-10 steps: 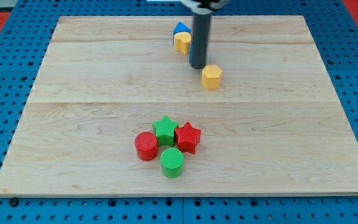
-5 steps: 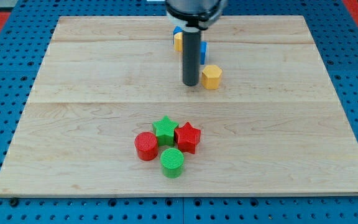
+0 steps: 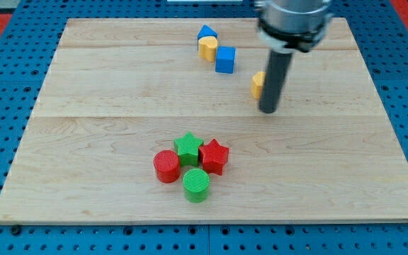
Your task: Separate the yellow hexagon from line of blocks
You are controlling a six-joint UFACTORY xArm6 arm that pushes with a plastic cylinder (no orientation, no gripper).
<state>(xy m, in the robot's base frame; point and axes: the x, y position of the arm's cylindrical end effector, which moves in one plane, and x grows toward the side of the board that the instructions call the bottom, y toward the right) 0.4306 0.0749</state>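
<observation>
Arm enters from the view's top, right of centre; silver-grey wrist cuff blurred. Dark rod hangs straight down, upright. My tip [image 3: 268,111] on the table top, just below-right of the yellow hexagon [image 3: 258,83], whose right part the rod hides; contact cannot be told.

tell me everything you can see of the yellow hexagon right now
Only the left part of the yellow hexagon shows; the dark rod covers the rest. It looks like a small matte yellow block lying flat on the wooden board, in the upper right part of the view. My tip sits just below it. The blue cube is apart, to its upper left.
</observation>
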